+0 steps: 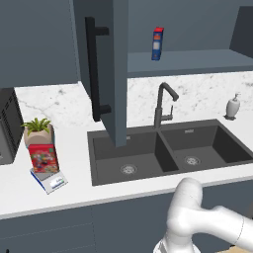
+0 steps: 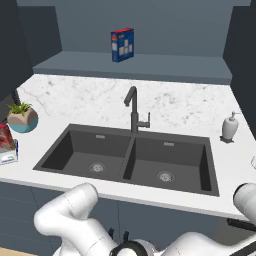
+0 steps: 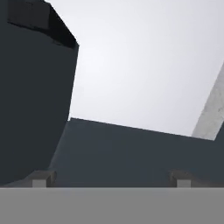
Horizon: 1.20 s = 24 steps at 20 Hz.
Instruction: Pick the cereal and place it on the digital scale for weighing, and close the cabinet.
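The cereal (image 1: 43, 158), a red box with a colourful front, stands upright on the digital scale (image 1: 55, 182) at the left end of the counter, just in front of the potted plant. At the far left edge of the right base view, the cereal (image 2: 4, 137) and the scale (image 2: 9, 157) are partly cut off. The cabinet (image 1: 188, 29) above the sink stands open, its door (image 1: 116, 74) with a black bar handle (image 1: 92, 69) swung out over the counter. My gripper (image 3: 110, 179) is open, fingertips wide apart with nothing between them, facing dark cabinet panels and a pale surface.
A blue box (image 1: 157, 43) stands on the open cabinet shelf. Below it lie a dark double sink (image 1: 168, 148) and a faucet (image 1: 163, 104). A soap dispenser (image 1: 232, 106) is at the right, a potted plant (image 1: 38, 131) and a black microwave (image 1: 7, 126) at the left.
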### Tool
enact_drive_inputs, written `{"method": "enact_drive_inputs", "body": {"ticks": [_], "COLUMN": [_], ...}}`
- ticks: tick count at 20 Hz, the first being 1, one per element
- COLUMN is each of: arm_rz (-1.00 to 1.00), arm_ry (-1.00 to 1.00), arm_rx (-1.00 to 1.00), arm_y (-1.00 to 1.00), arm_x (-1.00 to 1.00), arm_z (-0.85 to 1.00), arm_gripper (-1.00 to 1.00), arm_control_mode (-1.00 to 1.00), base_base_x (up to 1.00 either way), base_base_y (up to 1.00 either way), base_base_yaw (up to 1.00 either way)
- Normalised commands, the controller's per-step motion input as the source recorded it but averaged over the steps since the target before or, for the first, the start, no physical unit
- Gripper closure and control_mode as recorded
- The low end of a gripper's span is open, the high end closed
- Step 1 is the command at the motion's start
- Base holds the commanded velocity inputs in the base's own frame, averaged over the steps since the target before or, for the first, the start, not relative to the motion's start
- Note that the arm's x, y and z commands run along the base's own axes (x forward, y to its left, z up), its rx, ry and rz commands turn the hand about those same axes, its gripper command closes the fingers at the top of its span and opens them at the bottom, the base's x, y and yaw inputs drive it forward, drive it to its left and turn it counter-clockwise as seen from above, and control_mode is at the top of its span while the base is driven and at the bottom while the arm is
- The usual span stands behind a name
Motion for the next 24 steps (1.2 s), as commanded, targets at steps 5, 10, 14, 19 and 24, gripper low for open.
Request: {"method": "enact_drive_inputs", "body": {"ticks": [5,10,14,19,24], "arm_rz": [0.27,0.22,0.13,0.04,0.00], "arm_ry": [-0.41,-0.29,-0.22,-0.09,0.00], "arm_rx": [-0.14,-0.24,-0.33,-0.43,-0.44], "arm_y": [0.78,0.60,0.66,0.92,1.00], "arm_x": [0.11,-0.16,-0.52,-0.41,0.00], "arm_z": [0.52,0.67,0.54,0.28,0.21], "arm_gripper": [-1.00,-1.00,-1.00,-1.00,-1.00], "arm_control_mode": [-1.00,-1.00,-1.00,-1.00,-1.00], "base_base_x": [0.00,0.00,0.00,0.00,0.00], "base_base_y": [0.00,0.00,0.00,0.00,0.00], "base_base_yaw": [0.00,0.00,0.00,0.00,0.00]}}
